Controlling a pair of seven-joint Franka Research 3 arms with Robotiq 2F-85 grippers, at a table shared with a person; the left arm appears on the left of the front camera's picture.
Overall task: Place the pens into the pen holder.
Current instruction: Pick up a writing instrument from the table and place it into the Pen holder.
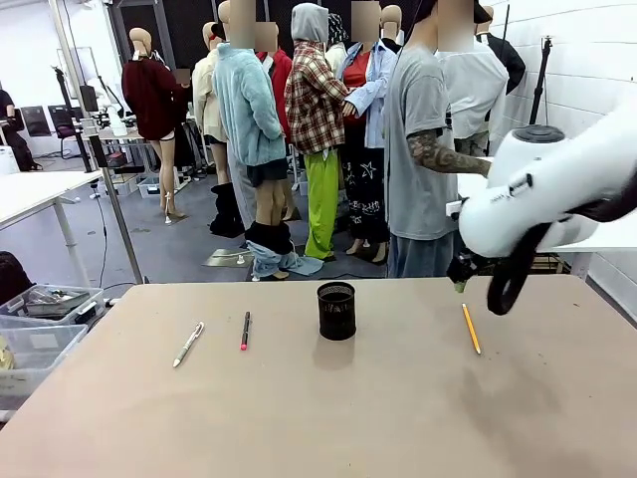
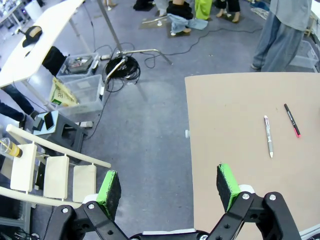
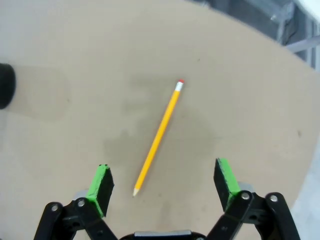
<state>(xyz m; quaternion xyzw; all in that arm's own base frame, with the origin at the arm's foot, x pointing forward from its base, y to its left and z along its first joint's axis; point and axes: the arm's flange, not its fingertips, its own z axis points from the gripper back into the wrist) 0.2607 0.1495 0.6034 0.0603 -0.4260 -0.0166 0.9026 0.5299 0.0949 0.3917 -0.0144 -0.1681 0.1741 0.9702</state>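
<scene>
Hovering wide open, the right gripper [image 3: 162,180] framed the pencil [image 3: 157,137], which lay at three o'clock from the pen holder [image 1: 336,310]. It looked light, stiff and likely slippery, best pinched mid-shaft. Meanwhile the left gripper [image 2: 167,187] gaped empty.

Grey floor [image 1: 179,249], white wall [image 1: 587,60] at right, white table [image 1: 40,189] at left, clear bins [image 1: 45,309] and coiled cables [image 2: 122,67] on floor, tan tabletop [image 1: 318,418]

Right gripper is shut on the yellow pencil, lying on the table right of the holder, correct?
No. The right wrist view shows the right gripper open above the pencil, which lies on the table right of the pen holder.
</scene>
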